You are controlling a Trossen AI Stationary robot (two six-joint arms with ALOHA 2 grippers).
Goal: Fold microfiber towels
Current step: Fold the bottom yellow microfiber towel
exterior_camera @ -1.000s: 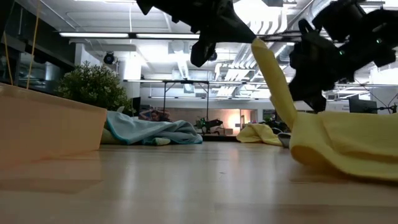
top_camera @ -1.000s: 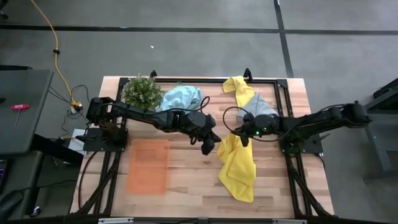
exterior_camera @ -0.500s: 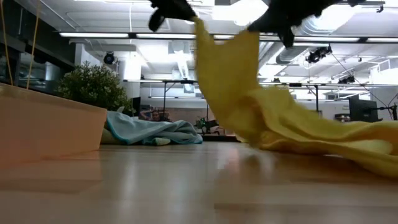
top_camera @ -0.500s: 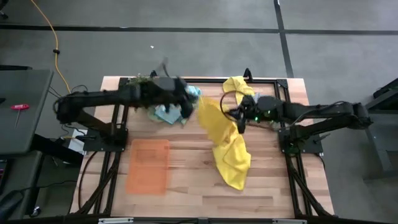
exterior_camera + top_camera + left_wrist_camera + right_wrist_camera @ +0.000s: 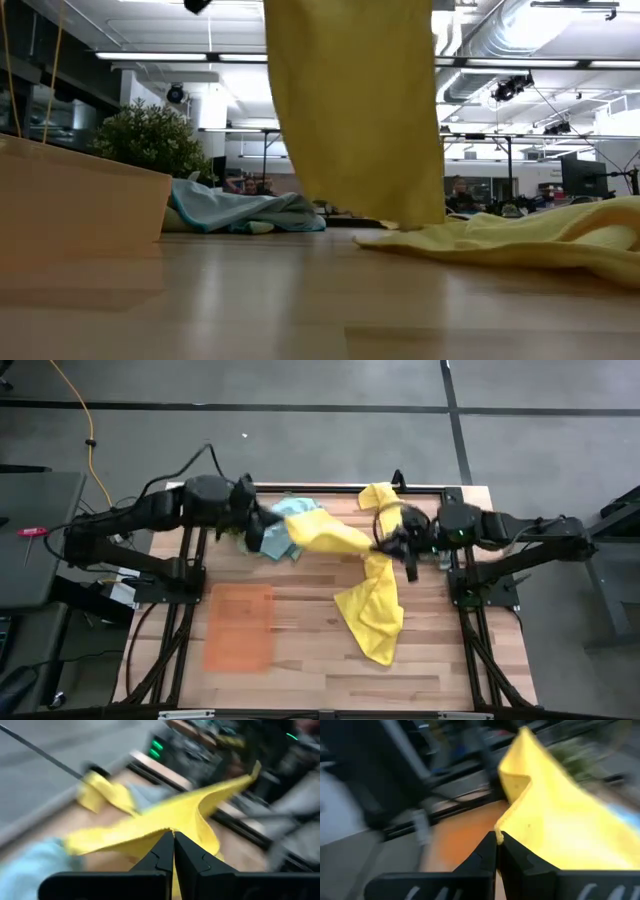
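A bright yellow microfiber towel [image 5: 365, 595] hangs spread between my two grippers above the table's middle. Its upper edge runs from my left gripper [image 5: 275, 534] to my right gripper [image 5: 390, 546], and both are shut on it. In the low view it hangs as a broad sheet [image 5: 350, 110], with its lower end [image 5: 500, 240] just clear of the wood. A light blue towel [image 5: 283, 520] lies crumpled under the left arm, and a second yellow towel [image 5: 380, 497] lies at the far edge. My left gripper [image 5: 173, 837] pinches the yellow towel's upper edge [image 5: 167, 826] at its left end between its two shut fingers, pointing toward the table's right and slightly downward. The cloth runs away from the fingers toward the other arm. My right gripper [image 5: 497, 837] pinches the towel's upper edge at a corner [image 5: 504, 826] between its two shut fingers, coming from the table's right, nearly level. The cloth is lifted there and falls away below, its lower end clear of the table.
A flat orange tray [image 5: 238, 626] lies at the near left. A bushy green plant [image 5: 150, 135] stands at the far left, behind the blue towel [image 5: 245, 212]. Bare wood shows at the table's near middle and near right.
Both grippers have risen, and the left one has drawn back toward the table's far left. The yellow towel's upper part has been lifted and spread out between them into a hanging sheet, and its lower end has come off the table.
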